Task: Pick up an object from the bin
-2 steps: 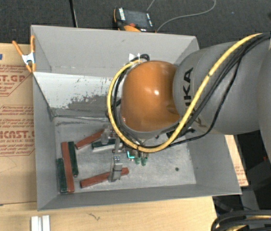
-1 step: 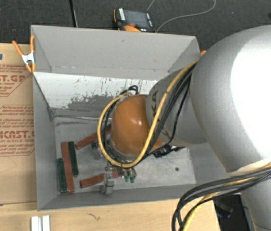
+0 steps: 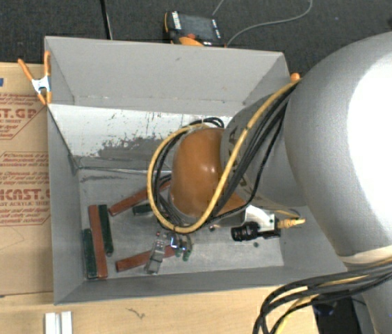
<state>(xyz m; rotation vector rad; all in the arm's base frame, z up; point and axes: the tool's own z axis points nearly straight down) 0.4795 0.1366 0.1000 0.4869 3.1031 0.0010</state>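
The arm (image 3: 349,152) takes up the right of my camera view and reaches down into the grey bin (image 3: 147,82), whose floor carries only a few things. Next in size is the orange cover (image 3: 196,169) on the wrist, ringed by yellow and black cables (image 3: 153,176); it hides a good part of the floor beneath it. Against the left wall lie three long bars side by side, a brown bar (image 3: 99,229) with a dark green bar (image 3: 87,255) on each side of it. Two shorter brown strips lie nearer the middle: an upper strip (image 3: 128,203) running in under the cable loop, and a lower strip (image 3: 135,261) near the front wall. Smallest of all is the end effector (image 3: 162,249), low over the floor just at the right end of that lower strip. I judge that strip the likeliest target, though I cannot tell whether there is contact. Nor can I tell whether the end effector is spread or pressed together, and I see nothing plainly pinched in it. By my reading the approach is down at floor level, but the grasp and the lift out of the bin are both left to do; everything I can see lies on the floor.
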